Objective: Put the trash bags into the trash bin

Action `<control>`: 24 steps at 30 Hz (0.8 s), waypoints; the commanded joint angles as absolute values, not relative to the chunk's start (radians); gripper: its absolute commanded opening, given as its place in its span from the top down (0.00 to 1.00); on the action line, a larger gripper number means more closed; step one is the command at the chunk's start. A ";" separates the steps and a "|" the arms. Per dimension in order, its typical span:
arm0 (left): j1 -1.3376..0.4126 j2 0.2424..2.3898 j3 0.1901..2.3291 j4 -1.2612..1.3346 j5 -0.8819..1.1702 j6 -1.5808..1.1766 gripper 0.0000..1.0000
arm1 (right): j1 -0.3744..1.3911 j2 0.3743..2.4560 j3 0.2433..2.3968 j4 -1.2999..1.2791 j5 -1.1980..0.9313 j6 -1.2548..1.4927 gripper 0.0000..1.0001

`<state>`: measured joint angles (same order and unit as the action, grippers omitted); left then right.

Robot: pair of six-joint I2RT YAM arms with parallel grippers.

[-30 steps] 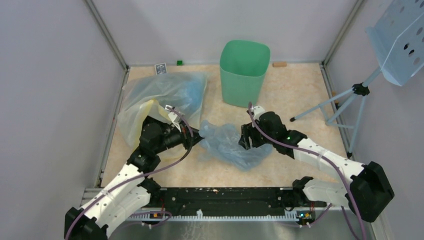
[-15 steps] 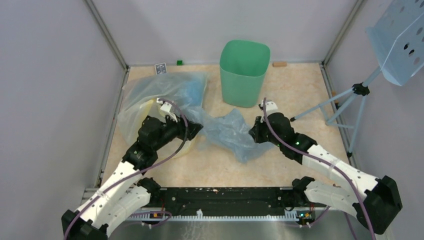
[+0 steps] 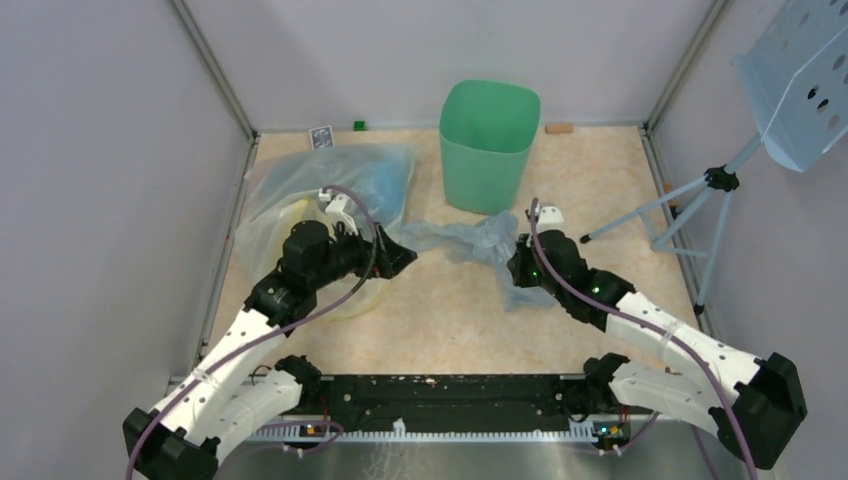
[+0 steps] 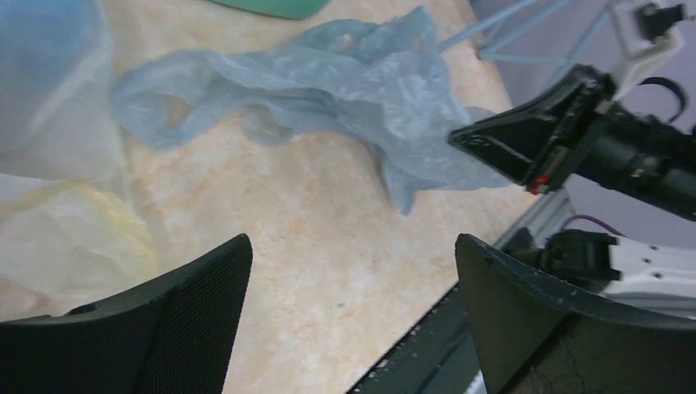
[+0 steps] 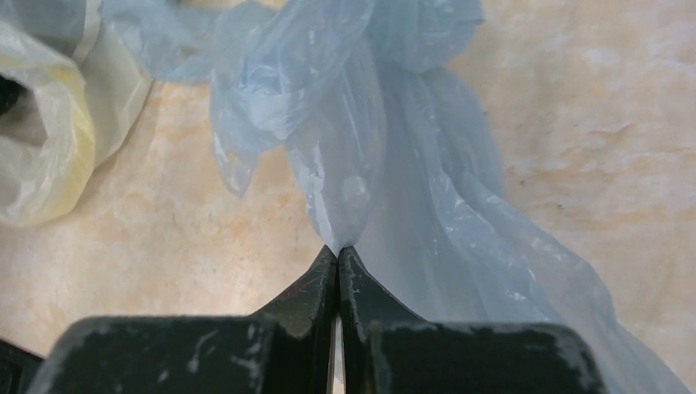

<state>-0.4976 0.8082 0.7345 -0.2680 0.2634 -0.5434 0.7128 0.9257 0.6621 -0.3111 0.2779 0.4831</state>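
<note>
The left arm and right arm were built of white shells and black joint housings, both mounted on a black base rail. A purple cable ran along each arm away from the rail. The left end effector had broad black fingers with a fine mesh texture. The right end effector had scuffed black ones, and small green lights showed on its arm.

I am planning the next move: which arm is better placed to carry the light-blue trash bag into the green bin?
Right. The right pincer is shut on the light-blue trash bag, close to the mint-green bin. The left pincer is open and holds nothing.
</note>
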 commanded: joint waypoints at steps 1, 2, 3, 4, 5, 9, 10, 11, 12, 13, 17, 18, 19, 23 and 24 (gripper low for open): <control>-0.500 0.840 0.626 -0.074 0.475 -0.739 0.04 | 0.786 0.964 0.670 -0.307 0.208 0.502 0.98; -0.504 0.855 0.583 0.003 0.500 -0.797 0.05 | 0.807 0.965 0.652 -0.297 0.200 0.502 0.95; -0.511 0.865 0.542 0.071 0.513 -0.843 0.05 | 0.827 0.963 0.638 -0.285 0.193 0.504 0.91; -0.526 0.877 0.508 0.137 0.516 -0.885 0.05 | 0.844 0.958 0.620 -0.267 0.178 0.505 0.87; -0.547 0.891 0.482 0.188 0.507 -0.910 0.05 | 0.861 0.952 0.603 -0.244 0.156 0.507 0.82; -0.680 0.966 0.466 0.311 0.398 -0.918 0.02 | 0.896 0.924 0.540 -0.156 0.060 0.521 0.72; -0.701 0.990 0.471 0.333 0.384 -0.916 0.01 | 0.896 0.916 0.528 -0.147 0.059 0.531 0.72; -0.715 1.015 0.473 0.361 0.377 -0.919 0.01 | 0.896 0.909 0.517 -0.139 0.063 0.540 0.72; -0.723 1.040 0.471 0.392 0.375 -0.929 0.01 | 0.896 0.904 0.509 -0.132 0.065 0.542 0.72; -0.727 1.062 0.462 0.445 0.375 -0.943 0.01 | 0.897 0.899 0.502 -0.128 0.066 0.544 0.72; -0.739 1.148 0.418 0.620 0.358 -1.007 0.01 | 0.896 0.886 0.483 -0.114 0.058 0.548 0.72; -0.742 1.169 0.412 0.656 0.354 -1.018 0.01 | 0.896 0.883 0.481 -0.110 0.048 0.543 0.71; -0.746 1.193 0.409 0.691 0.351 -1.031 0.01 | 0.896 0.880 0.478 -0.105 0.040 0.542 0.71; -0.763 1.308 0.412 0.839 0.357 -1.077 0.01 | 0.896 0.873 0.469 -0.089 0.019 0.538 0.71; -0.766 1.331 0.420 0.865 0.359 -1.080 0.01 | 0.896 0.872 0.469 -0.086 0.018 0.540 0.71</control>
<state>-0.7494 1.2598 0.4149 0.6231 0.3653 -1.0248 0.8883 0.8948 0.4706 -0.1467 0.0463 0.5358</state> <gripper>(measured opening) 0.987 0.289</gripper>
